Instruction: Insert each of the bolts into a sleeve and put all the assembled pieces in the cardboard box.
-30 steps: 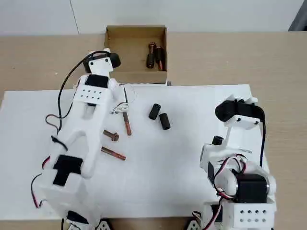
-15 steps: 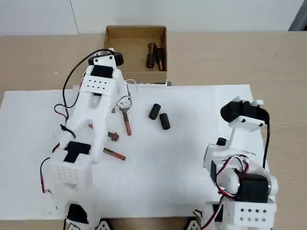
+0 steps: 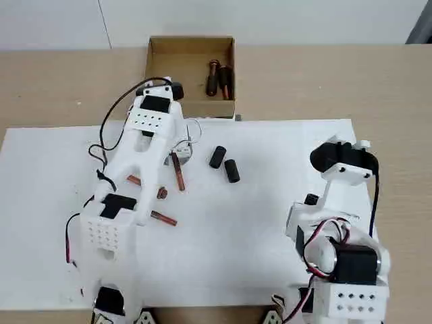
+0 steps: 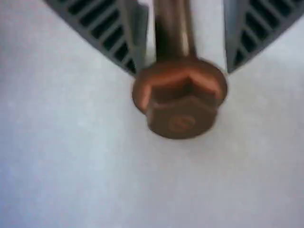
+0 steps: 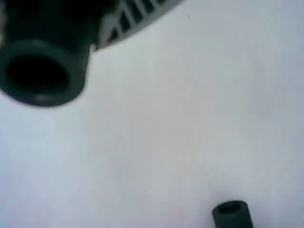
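Note:
A copper bolt (image 3: 178, 172) lies on the white paper (image 3: 256, 229). My left gripper (image 3: 179, 150) hangs over its far end, open. In the left wrist view the bolt's hex head (image 4: 179, 99) faces the camera, and the shank runs between the two fingers (image 4: 130, 40) with a gap on one side. My right gripper (image 3: 308, 200) stays near the right edge of the paper, shut on a black sleeve (image 5: 40, 71) whose open bore faces the camera. Two more black sleeves (image 3: 217, 156) (image 3: 231, 170) lie side by side mid-paper. The cardboard box (image 3: 177, 64) holds assembled pieces (image 3: 219, 77).
Another bolt (image 3: 163, 218) lies beside the left arm, and one more (image 3: 162, 193) is partly hidden under it. The box stands just beyond the paper's far edge. Open paper stretches between the two arms. A loose sleeve (image 5: 231, 213) lies farther off in the right wrist view.
The left arm has swung right, bringing its gripper over the bolt's far end. The right arm shifted slightly right at first, then held still with its sleeve.

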Controlling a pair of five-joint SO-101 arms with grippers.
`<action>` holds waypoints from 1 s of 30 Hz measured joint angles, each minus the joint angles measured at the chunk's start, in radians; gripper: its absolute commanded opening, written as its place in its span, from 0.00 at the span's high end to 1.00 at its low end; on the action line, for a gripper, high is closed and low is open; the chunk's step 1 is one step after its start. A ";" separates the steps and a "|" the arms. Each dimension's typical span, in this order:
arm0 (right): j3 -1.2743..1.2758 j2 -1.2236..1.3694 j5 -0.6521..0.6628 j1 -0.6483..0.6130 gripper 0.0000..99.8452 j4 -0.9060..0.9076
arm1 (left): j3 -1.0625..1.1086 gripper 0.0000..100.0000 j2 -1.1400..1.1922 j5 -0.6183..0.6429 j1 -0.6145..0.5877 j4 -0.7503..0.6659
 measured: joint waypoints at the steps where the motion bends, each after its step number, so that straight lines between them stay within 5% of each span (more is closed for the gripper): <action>1: 0.000 0.000 0.000 0.000 1.00 0.000 | -0.003 0.89 0.006 0.000 0.002 -0.002; 9: 0.000 0.000 0.000 0.000 1.00 0.000 | -0.017 1.00 0.012 0.000 0.008 -0.003; 16: 0.000 0.000 0.000 0.000 1.00 0.000 | -0.044 1.00 0.015 0.006 0.008 -0.006; 24: -0.015 0.000 0.000 -0.002 1.00 0.000 | -0.374 1.00 0.017 0.002 0.023 0.209; 30: -0.071 0.000 0.000 0.000 1.00 0.000 | -0.612 1.00 0.009 -0.015 0.029 0.233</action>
